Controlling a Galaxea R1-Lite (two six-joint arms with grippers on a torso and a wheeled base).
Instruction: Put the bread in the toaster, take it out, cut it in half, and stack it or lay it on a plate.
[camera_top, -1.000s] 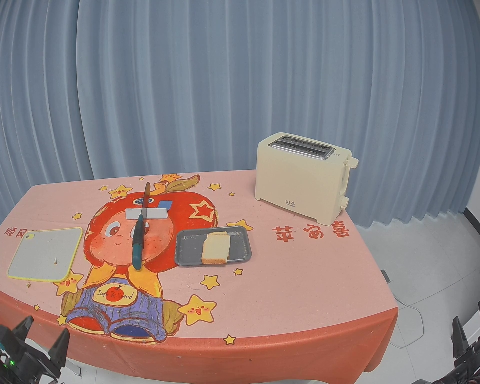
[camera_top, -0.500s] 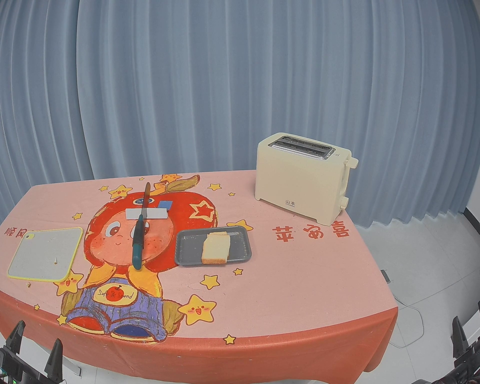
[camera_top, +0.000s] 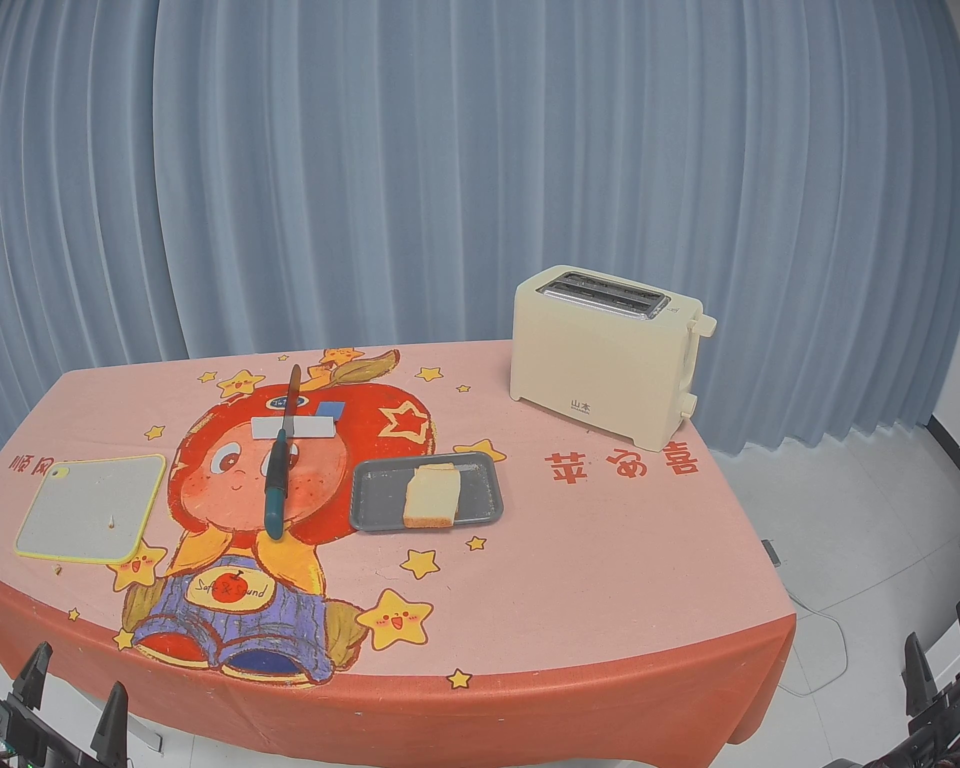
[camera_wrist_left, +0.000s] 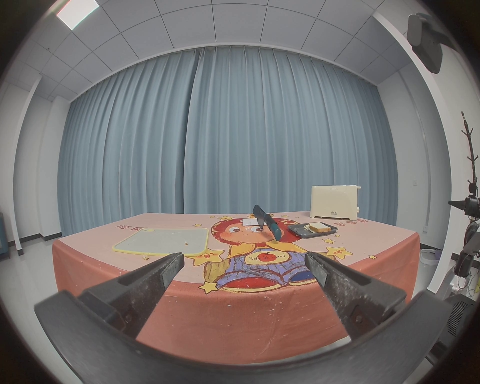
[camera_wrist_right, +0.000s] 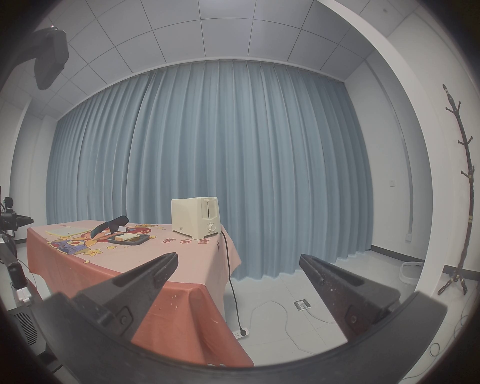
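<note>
A slice of bread (camera_top: 432, 495) lies on a dark grey tray (camera_top: 377, 497) near the middle of the table; bread (camera_wrist_left: 319, 227) and tray (camera_wrist_left: 300, 229) also show far off in the left wrist view. The cream toaster (camera_top: 600, 352) stands at the back right, slots up, and appears again as toaster (camera_wrist_left: 334, 202) and toaster (camera_wrist_right: 195, 217). A teal-handled knife (camera_top: 278, 460) rests on a white holder left of the tray. A yellow-edged cutting board (camera_top: 90, 506) lies at the far left. My left gripper (camera_top: 70, 690) hangs open in front of the table's front left edge. My right gripper (camera_wrist_right: 237, 267) is open, off to the table's right.
The table carries an orange cloth (camera_top: 580, 560) with a cartoon apple print. A blue curtain (camera_top: 480, 160) hangs behind. The toaster's cord (camera_wrist_right: 231, 295) runs down to a floor socket on the right. Open tabletop lies in front of the tray and toaster.
My left gripper has turned a little at the front left corner of the table. Everything on the table has stayed put, and the right arm is still.
</note>
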